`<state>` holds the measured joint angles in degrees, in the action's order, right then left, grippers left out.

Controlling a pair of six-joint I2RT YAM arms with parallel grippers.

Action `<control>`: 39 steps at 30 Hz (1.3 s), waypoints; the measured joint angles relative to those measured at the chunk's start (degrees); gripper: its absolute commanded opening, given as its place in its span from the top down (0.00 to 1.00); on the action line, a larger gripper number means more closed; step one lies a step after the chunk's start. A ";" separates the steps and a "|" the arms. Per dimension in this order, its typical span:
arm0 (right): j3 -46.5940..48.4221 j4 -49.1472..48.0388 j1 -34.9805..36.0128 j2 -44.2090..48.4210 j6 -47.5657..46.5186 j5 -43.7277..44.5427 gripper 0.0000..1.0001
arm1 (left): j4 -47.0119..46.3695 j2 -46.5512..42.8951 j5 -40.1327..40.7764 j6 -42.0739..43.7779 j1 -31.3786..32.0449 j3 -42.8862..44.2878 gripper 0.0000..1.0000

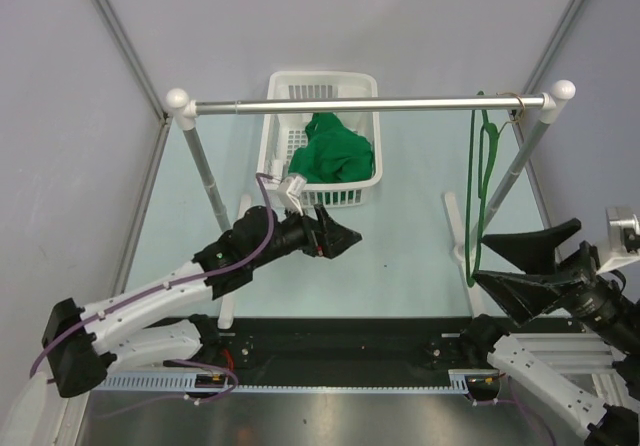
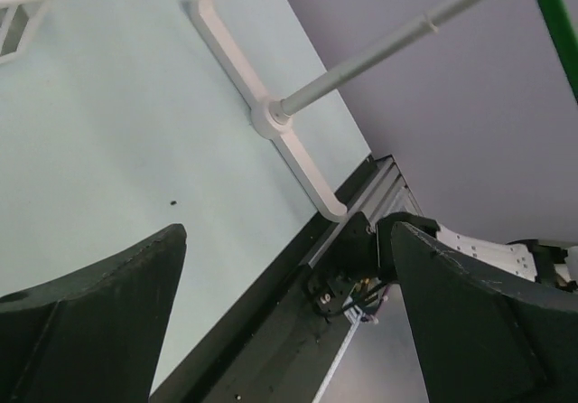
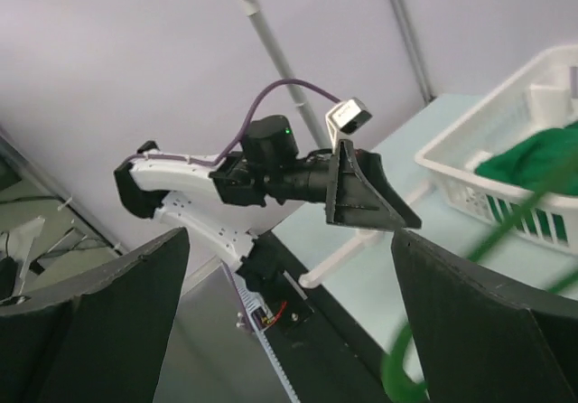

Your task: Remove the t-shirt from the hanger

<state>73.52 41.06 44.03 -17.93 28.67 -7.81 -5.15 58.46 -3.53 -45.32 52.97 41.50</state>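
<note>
1. The pale blue-green surface (image 1: 400, 256) runs from a black strip (image 1: 340, 341) at the near edge to plain grey walls (image 1: 350, 16) on the far side, the left and the right.
2. A long silver rail (image 1: 370, 104) on white posts (image 1: 205, 171) spans the surface from left to right. Its white feet (image 2: 271, 123) lie flat on the surface.
3. A white slatted plastic basket (image 1: 275, 146) stands on the far side under the rail, left of centre. The bright green cloth t-shirt (image 1: 335, 151) lies bunched inside it.
4. The thin green hanger (image 1: 478, 196) hangs bare from the rail's right end.
5. My left claw (image 1: 345, 236) is released, its fingers spread wide. It hovers near the basket's near wall and grasps nothing.
6. My right claw (image 1: 480, 258) is released too, its spread tips just beside the hanger's lower end.
</note>
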 measured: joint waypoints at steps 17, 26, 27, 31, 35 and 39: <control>-7.26 -37.07 -31.15 -14.10 28.02 -48.11 0.00 | 12.57 -19.26 2.56 3.78 0.39 -3.52 0.00; -6.34 -16.17 -16.79 -16.39 13.88 -48.61 0.00 | 12.94 -17.55 2.89 3.78 0.39 -5.68 0.00; -6.36 -14.03 -15.91 -16.26 12.44 -48.59 0.01 | 12.92 -17.33 2.89 3.80 0.39 -5.90 0.00; -9.90 -12.04 -14.86 -13.66 9.99 -48.78 0.01 | 12.33 -16.96 2.82 3.80 0.39 -6.95 0.00; -15.93 -11.10 -12.41 -12.41 7.50 -46.84 0.00 | 11.65 -16.72 2.75 3.82 0.39 -7.41 0.00; -22.40 -9.75 -1.99 -13.00 4.61 -38.25 0.00 | 9.42 -17.64 2.27 3.80 0.39 -8.98 0.00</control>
<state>51.11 31.31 42.04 -30.94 33.28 -46.06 4.27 40.82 -1.26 -41.52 53.36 32.51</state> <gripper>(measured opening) 0.994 0.996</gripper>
